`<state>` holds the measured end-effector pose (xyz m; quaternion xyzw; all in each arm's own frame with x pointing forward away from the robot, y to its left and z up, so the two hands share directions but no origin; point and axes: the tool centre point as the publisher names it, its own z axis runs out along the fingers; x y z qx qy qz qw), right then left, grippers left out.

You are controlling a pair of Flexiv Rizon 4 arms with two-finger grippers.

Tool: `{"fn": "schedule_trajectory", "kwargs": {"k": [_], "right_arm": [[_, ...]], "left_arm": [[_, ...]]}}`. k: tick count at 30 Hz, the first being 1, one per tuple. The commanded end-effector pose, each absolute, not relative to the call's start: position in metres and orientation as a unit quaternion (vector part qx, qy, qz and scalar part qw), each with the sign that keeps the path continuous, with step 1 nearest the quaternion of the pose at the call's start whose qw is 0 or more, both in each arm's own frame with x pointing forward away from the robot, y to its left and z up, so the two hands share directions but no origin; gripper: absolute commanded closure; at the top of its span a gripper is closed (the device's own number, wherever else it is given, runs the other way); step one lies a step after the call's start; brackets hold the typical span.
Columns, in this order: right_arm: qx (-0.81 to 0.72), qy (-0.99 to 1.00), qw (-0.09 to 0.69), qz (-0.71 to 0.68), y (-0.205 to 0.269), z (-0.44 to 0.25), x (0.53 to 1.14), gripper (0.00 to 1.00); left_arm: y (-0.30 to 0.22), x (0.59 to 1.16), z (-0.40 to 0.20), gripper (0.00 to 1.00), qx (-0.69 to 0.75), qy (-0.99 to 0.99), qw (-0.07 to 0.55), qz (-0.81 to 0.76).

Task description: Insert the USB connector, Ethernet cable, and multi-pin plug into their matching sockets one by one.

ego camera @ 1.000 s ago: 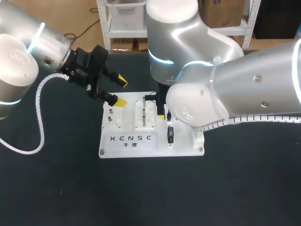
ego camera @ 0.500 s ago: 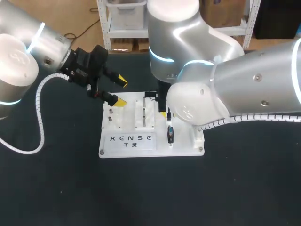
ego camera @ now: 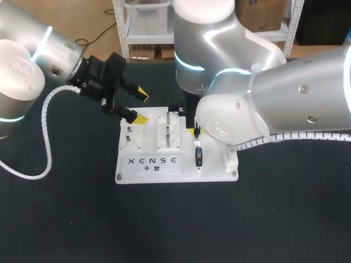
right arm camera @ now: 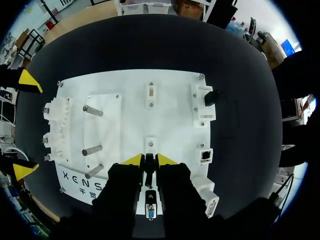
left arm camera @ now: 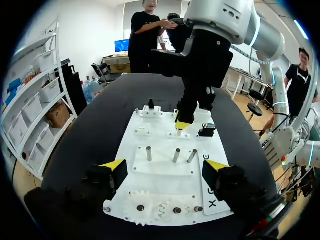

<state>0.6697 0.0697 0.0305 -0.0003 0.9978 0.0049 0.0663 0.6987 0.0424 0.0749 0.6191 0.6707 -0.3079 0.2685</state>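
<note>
Between the right gripper's (right arm camera: pixel 150 160) yellow tips, a slim black connector (right arm camera: pixel 148 172) is sitting. Both fingers are clamping it from either side, just ahead of a small white socket block (right arm camera: pixel 150 144) on the white board (right arm camera: pixel 170 90). In front of that gripper, a multi-pin plug (right arm camera: pixel 150 210) is lying on the board. At the board's edge by the gears (left arm camera: pixel 155 210), the left gripper (left arm camera: pixel 165 167) is hovering, with its fingers spread wide apart.

White rectangular plastic board (ego camera: pixel 216 171) on the black counter (ego camera: pixel 164 230), printed label (ego camera: pixel 153 163) along its near edge, row of dark capital letters, two smaller characters beneath, partly shown in both wrist views
</note>
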Motion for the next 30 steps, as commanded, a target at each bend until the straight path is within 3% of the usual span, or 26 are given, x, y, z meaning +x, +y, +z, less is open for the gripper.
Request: {"fn": "schedule_trajectory", "kwargs": {"k": [1,17,30], "right_arm": [[0.001,0.996,0.086,0.011,0.062,0.043,0.664,1.0],[0.028,0.996,0.085,-0.01,0.003,0.049,0.656,1.0],[0.039,0.995,0.089,-0.017,-0.007,0.035,0.657,1.0]], "left_arm": [[0.042,0.7,0.075,0.0,0.62,0.671,0.267,-0.308],[0.042,0.7,0.075,0.0,0.62,0.671,0.267,-0.308],[0.042,0.7,0.075,0.0,0.62,0.671,0.267,-0.308]]}}
